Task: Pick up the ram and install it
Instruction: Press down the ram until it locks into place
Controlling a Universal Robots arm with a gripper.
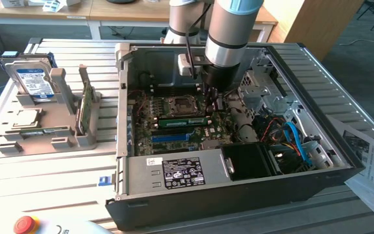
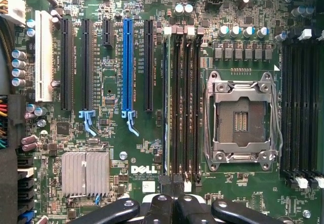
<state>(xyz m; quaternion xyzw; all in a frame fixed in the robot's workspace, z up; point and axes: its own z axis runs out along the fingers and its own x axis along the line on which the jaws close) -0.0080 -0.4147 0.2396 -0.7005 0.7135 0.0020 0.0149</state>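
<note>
— Contents of the open black metal computer case (image 1: 239, 197)?
— Green motherboard (image 2: 109, 133), and the long narrow green ram stick (image 1: 181, 122) standing on edge in a slot beside the empty processor socket (image 2: 242, 120).
— Claw (image 2: 174, 206)?
— Closed, gripping nothing, right over one end of the memory slots.
— And the grey plastic holder (image 1: 57, 124) by the slatted counter's (image 1: 44, 170) edge, on the exterior view's left?
— Silver hard drive with a blue-white label (image 1: 34, 80), upright, plus a broader green card (image 1: 86, 107).

We see: case (image 1: 343, 165) dark matt metal | heatsink (image 2: 85, 172) ribbed bare metal | holder (image 1: 57, 127) matt grey plastic | motherboard (image 2: 116, 143) glossy green.
</note>
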